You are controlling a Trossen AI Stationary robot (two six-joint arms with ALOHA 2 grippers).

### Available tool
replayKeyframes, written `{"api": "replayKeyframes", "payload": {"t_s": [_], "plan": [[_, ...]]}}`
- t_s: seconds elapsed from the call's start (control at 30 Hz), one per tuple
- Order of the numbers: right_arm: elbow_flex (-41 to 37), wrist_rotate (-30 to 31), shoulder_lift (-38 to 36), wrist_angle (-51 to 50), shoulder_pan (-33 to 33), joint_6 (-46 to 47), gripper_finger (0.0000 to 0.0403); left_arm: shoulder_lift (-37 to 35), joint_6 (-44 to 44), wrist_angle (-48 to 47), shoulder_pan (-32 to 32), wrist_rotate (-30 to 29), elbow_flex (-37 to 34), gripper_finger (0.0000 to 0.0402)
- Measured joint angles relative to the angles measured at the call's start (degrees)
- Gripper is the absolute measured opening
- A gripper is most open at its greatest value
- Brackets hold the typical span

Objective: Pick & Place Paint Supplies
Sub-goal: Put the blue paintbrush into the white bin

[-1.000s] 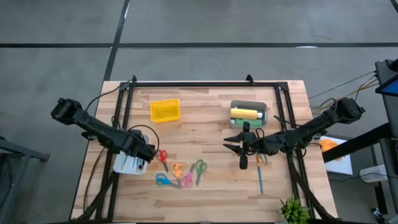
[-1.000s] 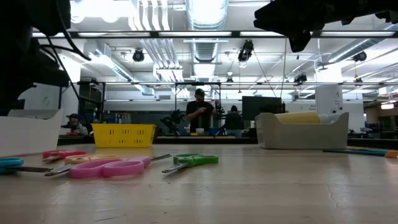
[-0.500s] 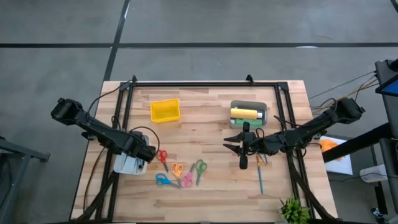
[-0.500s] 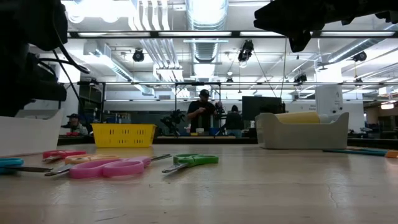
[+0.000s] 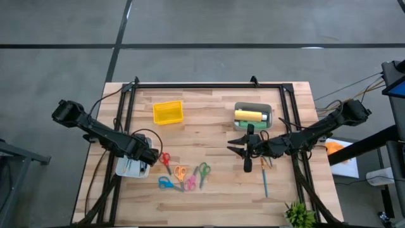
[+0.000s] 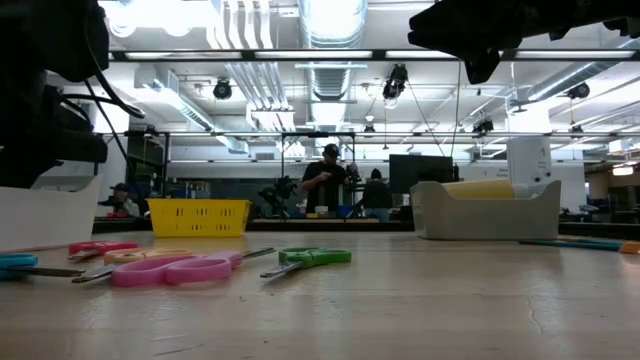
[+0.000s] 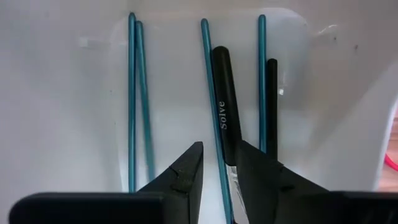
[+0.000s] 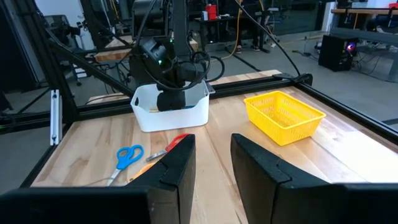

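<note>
The left gripper (image 7: 216,163) is hanging inside the white bin (image 7: 62,93), fingers parted, gripping nothing; a black pen (image 7: 224,106) and teal sticks (image 7: 133,93) are lying just beyond its tips. The right gripper (image 8: 211,149) is hovering mid-table, fingers slightly apart and empty, with the yellow bottle (image 5: 249,116) in the grey tray (image 5: 253,106) just behind it.

Even, bright overhead light falls on the bench (image 5: 215,120) in the high view, with only soft, short shadows. In the low view, ceiling strip lights (image 6: 330,20) blow out to white glare, the arms show as black silhouettes, and the nearest bench surface is blurred. The left wrist view is washed pale inside the white bin (image 7: 74,93), with a small glint on its wall.
</note>
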Motion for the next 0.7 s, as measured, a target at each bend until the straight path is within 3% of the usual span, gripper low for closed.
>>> {"api": "replayKeyframes", "payload": {"t_s": [0.2,0.43,0.7], "plan": [[0.0,0.0,0.0,0.0,0.0,0.0,0.0102,0.0,0.2,-0.4,0.0,0.0,0.5,0.0096],[0.0,0.0,0.0,0.0,0.0,0.0,0.0102,0.0,3.7,-4.8,0.0,-0.3,5.8,0.0096],[0.0,0.0,0.0,0.0,0.0,0.0,0.0102,0.0,9.6,-8.7,0.0,-9.2,14.7,0.0096]]}}
